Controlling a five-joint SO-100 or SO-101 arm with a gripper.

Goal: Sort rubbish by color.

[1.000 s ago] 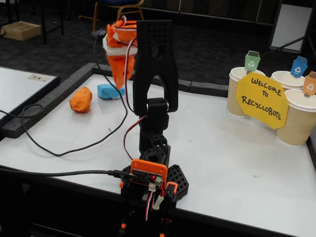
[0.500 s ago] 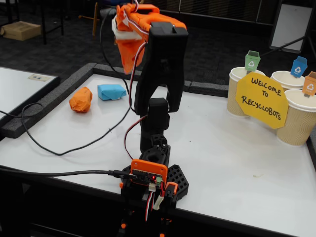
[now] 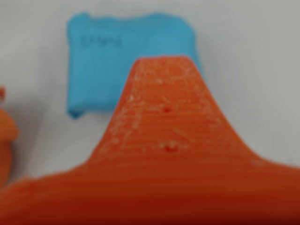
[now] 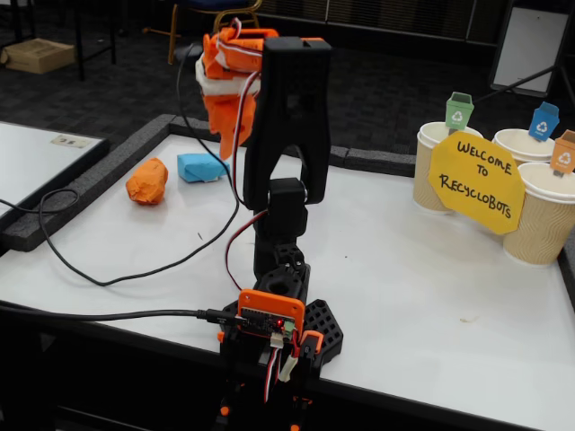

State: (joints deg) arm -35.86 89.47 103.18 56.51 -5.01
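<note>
**Blue paper wad under the claw**

Lying flat on the white table (image 4: 404, 269), blue wad (image 3: 112, 61) sitting just beside orange wad (image 4: 146, 181). Looking light, soft, crushable; likely pinching best across its narrower sides. Hovering above it, gripper (image 4: 220, 135) showing one orange finger (image 3: 164, 122); opening impossible to judge.

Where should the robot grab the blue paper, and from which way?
Probably from straight above, closing across the narrower middle of the blue paper. It lies flattish on the table, apart from the orange wad, so both its long sides look free for the jaws.
</note>
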